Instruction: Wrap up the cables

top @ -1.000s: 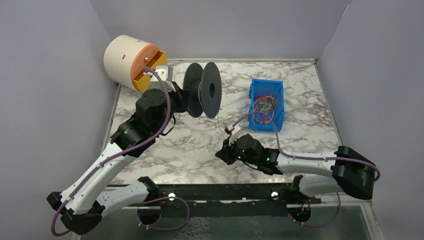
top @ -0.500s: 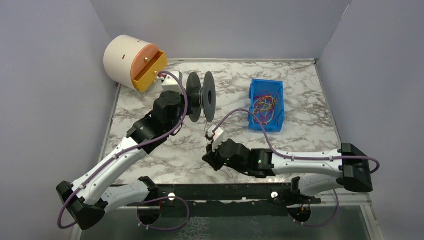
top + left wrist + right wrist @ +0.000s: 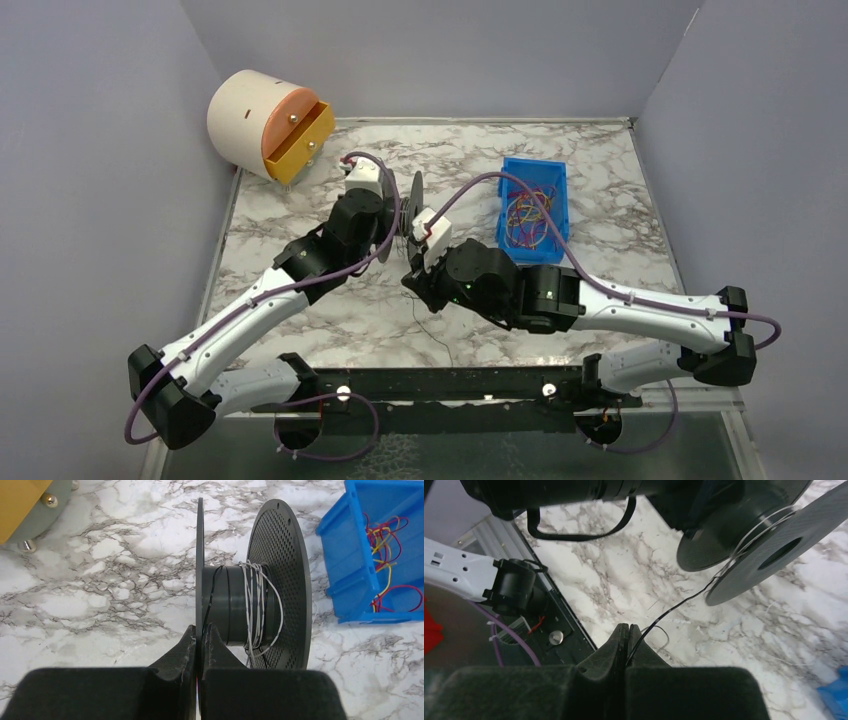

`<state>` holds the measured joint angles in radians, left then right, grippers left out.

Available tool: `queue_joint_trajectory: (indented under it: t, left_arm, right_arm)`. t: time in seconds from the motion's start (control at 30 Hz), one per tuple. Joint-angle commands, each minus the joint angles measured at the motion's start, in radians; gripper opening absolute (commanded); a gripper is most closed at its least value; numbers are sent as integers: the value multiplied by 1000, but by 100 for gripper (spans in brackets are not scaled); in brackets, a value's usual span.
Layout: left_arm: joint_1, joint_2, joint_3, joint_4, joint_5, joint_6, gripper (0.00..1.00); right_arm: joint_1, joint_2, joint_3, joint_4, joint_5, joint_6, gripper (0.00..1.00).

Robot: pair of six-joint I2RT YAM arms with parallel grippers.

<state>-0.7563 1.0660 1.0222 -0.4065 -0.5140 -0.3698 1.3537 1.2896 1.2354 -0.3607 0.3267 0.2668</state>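
The spool (image 3: 235, 605), mostly hidden overhead, is clamped by the left gripper (image 3: 200, 636), the black wire (image 3: 675, 608) by the right gripper (image 3: 626, 634).

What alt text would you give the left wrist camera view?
The left gripper is pinched on the near flange of a black spool, which is held above a marble table. Pale wire and a black cable wrap its hub; a blue bin of coloured wires sits to the right.

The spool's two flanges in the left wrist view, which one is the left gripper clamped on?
The edge-on flange, left of the hub: the left gripper pinches its rim. The perforated flange, nearer the blue bin, is free.
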Motion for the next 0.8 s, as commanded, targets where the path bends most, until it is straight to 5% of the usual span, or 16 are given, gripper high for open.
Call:
queue_joint_trajectory:
  t: [0.0,0.5,0.77]
  left_arm:
    - [-17,-5,14,6,34,45,0]
    - [-84,-19,18,-159,218,193,0]
    - [-107,-90,34,-225,375,266,0]
  right_arm:
    - [4,20,95,-151,110,-107,1]
    - [-193,62,192,-179,54,-399,1]
    - [-343,17,48,9,112,-450,1]
